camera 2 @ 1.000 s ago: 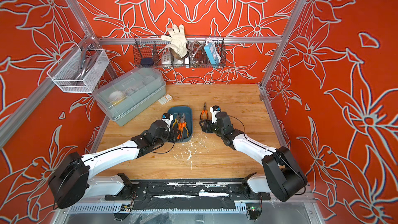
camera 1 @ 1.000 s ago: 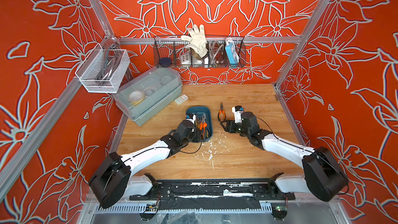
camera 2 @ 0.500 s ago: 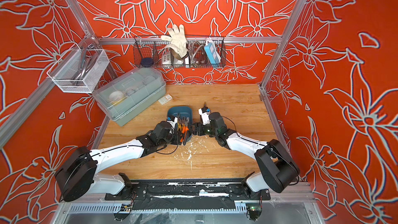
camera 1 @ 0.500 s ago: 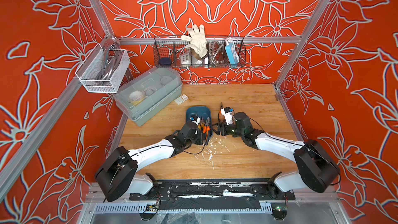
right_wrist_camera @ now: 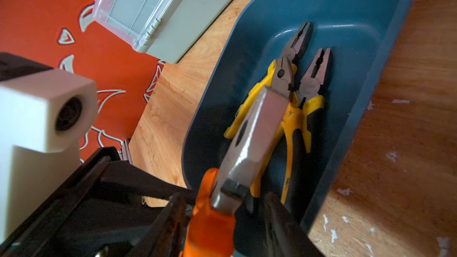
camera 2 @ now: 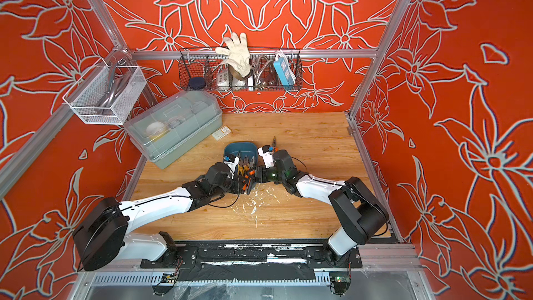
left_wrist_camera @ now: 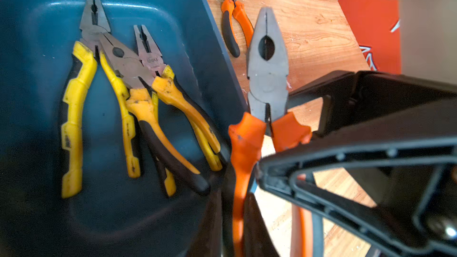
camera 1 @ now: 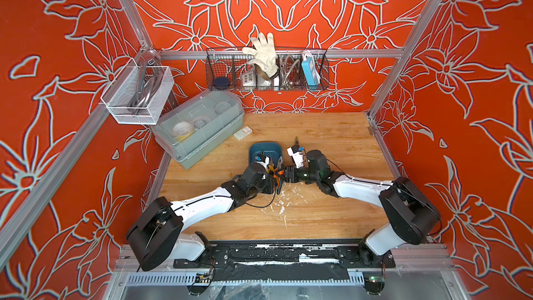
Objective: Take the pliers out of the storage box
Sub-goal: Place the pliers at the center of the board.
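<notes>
Handover of orange pliers at the box edge, mid-air.

L to R: storage box [camera 1: 264, 148] sits mid tabletop [camera 1: 331, 137] w/ 3 yellow-handled pliers [left_wrist_camera: 146, 110] lying inside, overlapping. Just right of its rim, my left claw [left_wrist_camera: 238, 218] is clamped tight on a handle of the orange pliers [left_wrist_camera: 268, 70], head pointing up and away. The right claw [right_wrist_camera: 222, 208] straddles the neck by the pivot, jaws either side, but I can't tell if they press yet. Further right, the slim orange pliers [left_wrist_camera: 232, 21] lie out on the tabletop. Risks, imo: if left lets go before right has bite, the tool drops back into the box or clips the rim. Smooth steel near the pivot could slip or swing in right's grip. Both pulling at once could twist it loose. Low claws may also shove the light box.
</notes>
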